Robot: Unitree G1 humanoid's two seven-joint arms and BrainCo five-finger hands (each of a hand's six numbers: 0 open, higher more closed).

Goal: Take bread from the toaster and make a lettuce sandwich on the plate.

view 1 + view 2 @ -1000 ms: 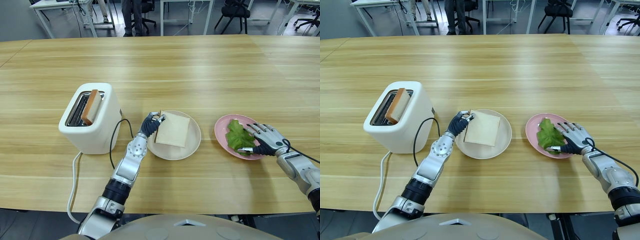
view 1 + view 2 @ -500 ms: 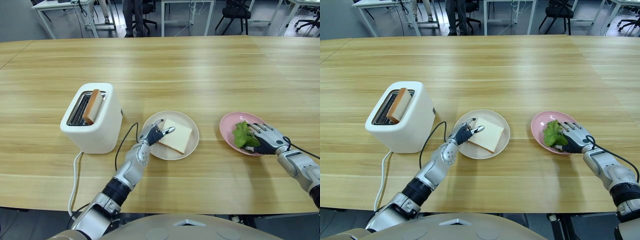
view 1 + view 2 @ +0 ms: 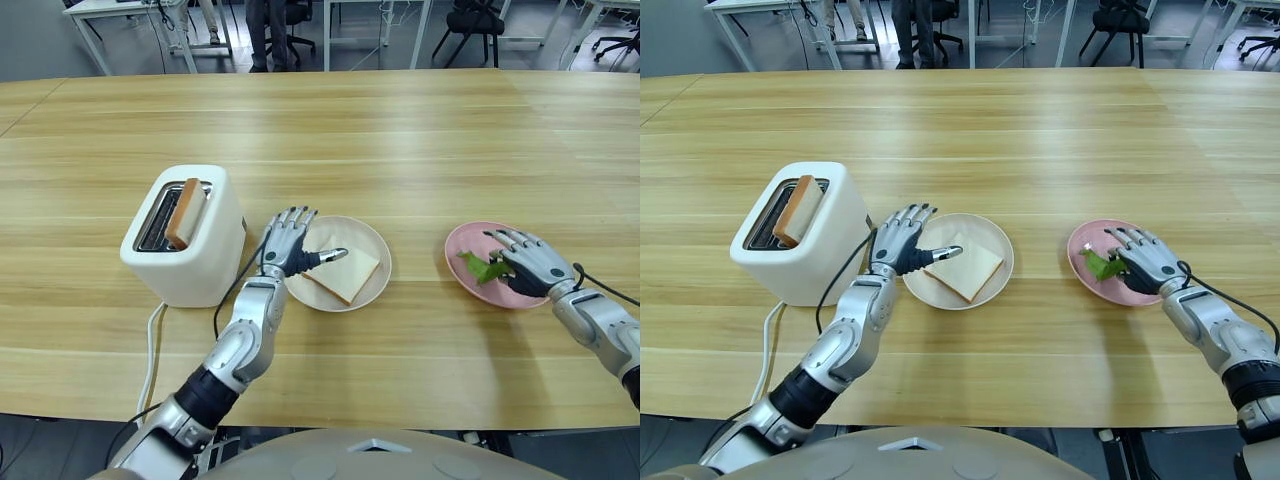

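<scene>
A second ago the left hand (image 3: 285,246) pinched the edge of the bread (image 3: 346,275) at the left rim of the plate (image 3: 366,238). It has since let go: its fingers now stand spread wide, holding nothing and pointing away from the robot. The bread, which was tilted in those fingers, now lies flat on the plate just right of them, and the thumb tip stretches across toward its far corner.

The right hand (image 3: 533,266) has changed too. It lay flat on a broad leaf of lettuce (image 3: 482,268); now its fingers are curled in, and the leaf is bunched into a small wad under and just left of the fingertips. The hand appears to grip the lettuce, though I cannot tell whether the leaf has cleared the dish.

The cream plate holds only that one slice and sits right of the left fingers, with its left rim beneath them. The pink plate (image 3: 462,240) lies under the right fingers, with the lettuce in its left half and its right half covered by the hand.

The toaster (image 3: 190,262) stands just left of the left fingers, apart from them. A second slice (image 3: 184,212) stands upright in its right slot, as before, with its top poking out. A white cord (image 3: 150,345) trails from the toaster's near side toward the near edge of the table (image 3: 400,150).
</scene>
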